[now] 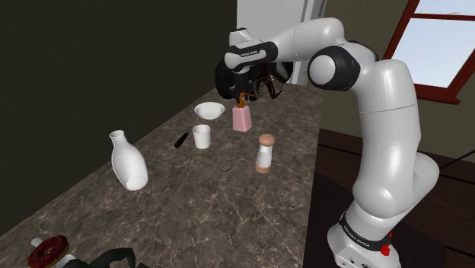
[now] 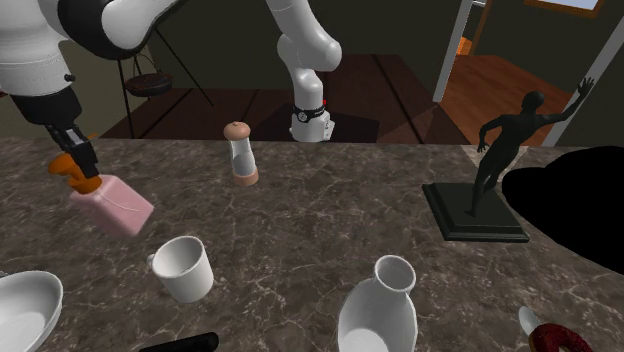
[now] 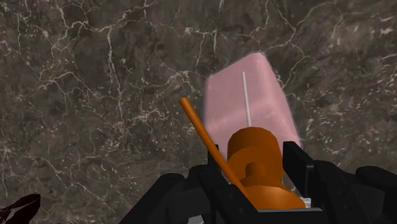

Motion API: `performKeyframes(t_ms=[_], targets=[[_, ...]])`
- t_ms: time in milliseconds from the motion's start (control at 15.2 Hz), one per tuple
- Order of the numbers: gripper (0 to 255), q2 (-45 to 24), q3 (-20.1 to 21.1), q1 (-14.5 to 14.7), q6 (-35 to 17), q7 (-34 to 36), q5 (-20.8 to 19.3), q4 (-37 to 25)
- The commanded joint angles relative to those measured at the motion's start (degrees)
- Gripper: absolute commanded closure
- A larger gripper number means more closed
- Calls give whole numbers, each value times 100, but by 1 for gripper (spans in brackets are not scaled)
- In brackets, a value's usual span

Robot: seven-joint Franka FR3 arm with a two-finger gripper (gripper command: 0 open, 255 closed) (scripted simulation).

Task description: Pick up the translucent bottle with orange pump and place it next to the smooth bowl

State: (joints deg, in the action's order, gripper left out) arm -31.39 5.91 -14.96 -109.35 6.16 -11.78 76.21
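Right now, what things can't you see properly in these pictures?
The bowl: cut off by the second exterior view's lower left corner.
The black stick: cut by that view's bottom edge; too small in the shoulder view to name.
The pink bottle: its base is hidden by its own body in the wrist view.

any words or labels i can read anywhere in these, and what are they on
Light lettering on the arm's wrist link: too small to read.
Light lettering on the arm's base band: too small to read.
Pink bottle, cup, bowl, white jug: no text on them.
No text here can be quoted.
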Motion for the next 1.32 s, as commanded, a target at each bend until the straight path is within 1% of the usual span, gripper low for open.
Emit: performKeyframes(t_ms=[0,462,528,858,1122,1254], targets=[[255,1,-3,-8,-89,8,-4,86],[255,0,-3,-8,-88,7,-4,84],[0,0,-3,-8,-88,7,-4,84],[0,0,-3,-8,-88,7,-4,84],[0,110,24,59,569,-34,29,-462],[0,110,24,59,569,-35,29,-461]])
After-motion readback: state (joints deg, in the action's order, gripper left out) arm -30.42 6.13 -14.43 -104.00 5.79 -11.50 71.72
